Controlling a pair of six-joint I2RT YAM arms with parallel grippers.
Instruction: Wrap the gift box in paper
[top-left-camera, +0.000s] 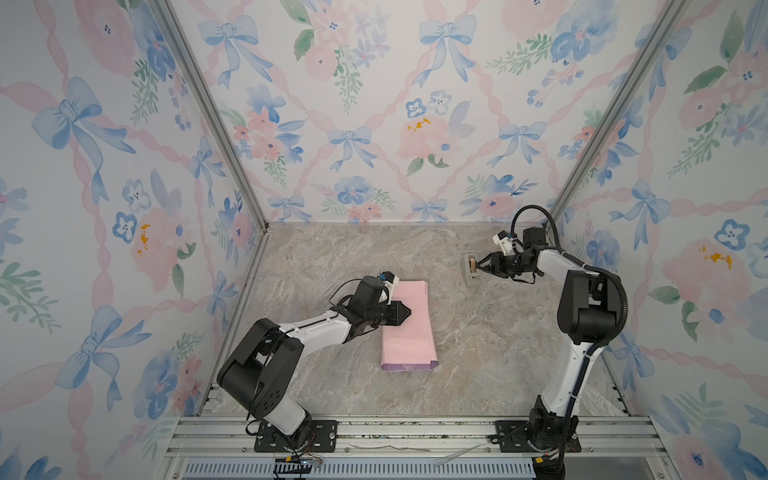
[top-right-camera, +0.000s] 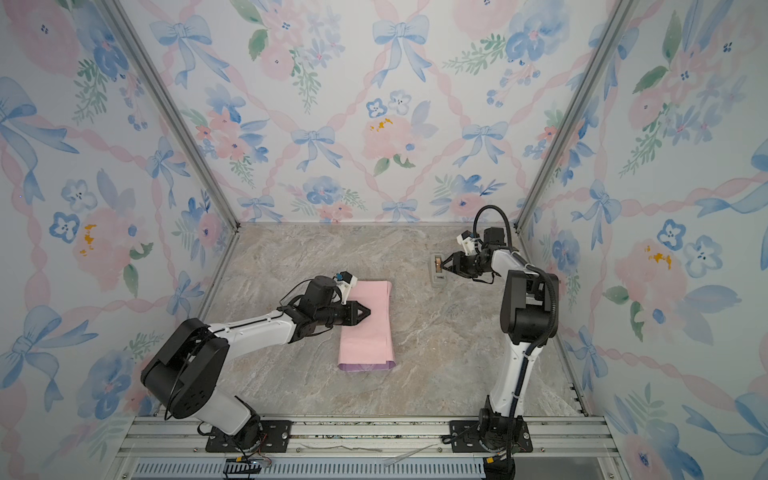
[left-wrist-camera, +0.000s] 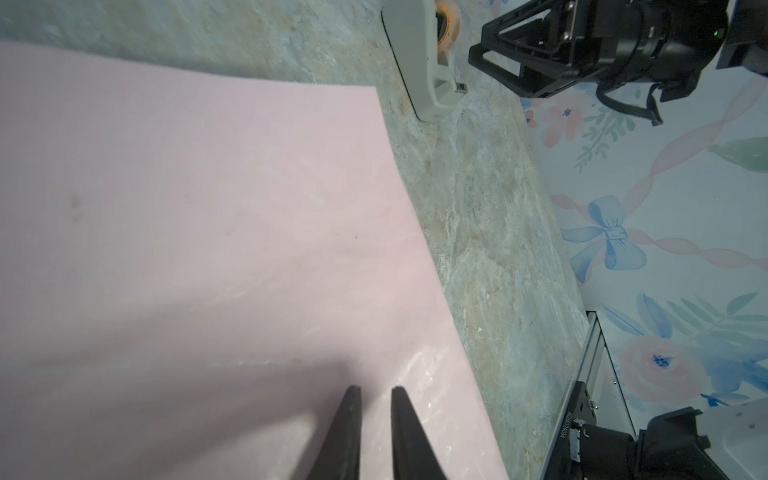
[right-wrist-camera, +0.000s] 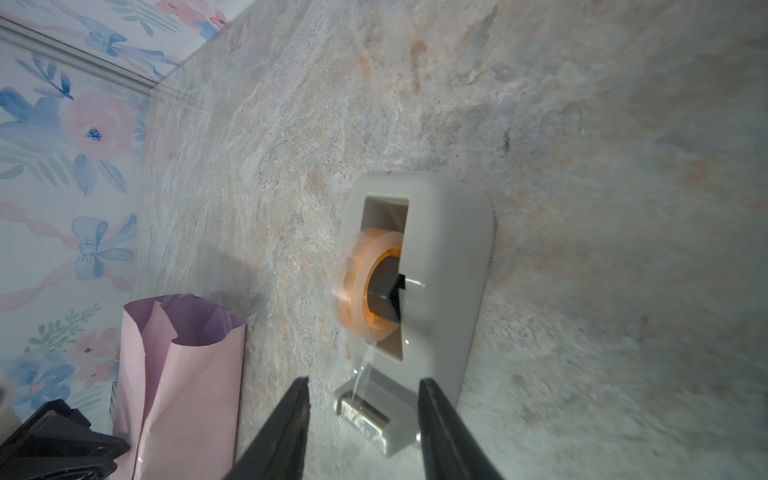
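Observation:
The paper (top-left-camera: 411, 332) (top-right-camera: 368, 332) lies mid-table, folded over into a long pale pink bundle, with its lilac face showing at the near end. In the right wrist view the paper (right-wrist-camera: 183, 374) has an open, creased lilac mouth. The gift box is hidden. My left gripper (top-left-camera: 409, 312) (top-right-camera: 370, 311) (left-wrist-camera: 376, 390) hovers at a slant over the paper (left-wrist-camera: 208, 208), jaws a narrow gap apart with nothing between them. My right gripper (top-left-camera: 478, 266) (top-right-camera: 441, 264) (right-wrist-camera: 363, 381) is open at the back right, its fingers on either side of the tape dispenser's cutter end.
The beige tape dispenser (top-left-camera: 471, 274) (top-right-camera: 437, 274) (left-wrist-camera: 419, 62) (right-wrist-camera: 440, 257) stands on the marble table (top-left-camera: 478, 353), with an orange-tinted tape roll in it. Floral walls close in the back and both sides. A metal rail (top-left-camera: 415, 432) runs along the front.

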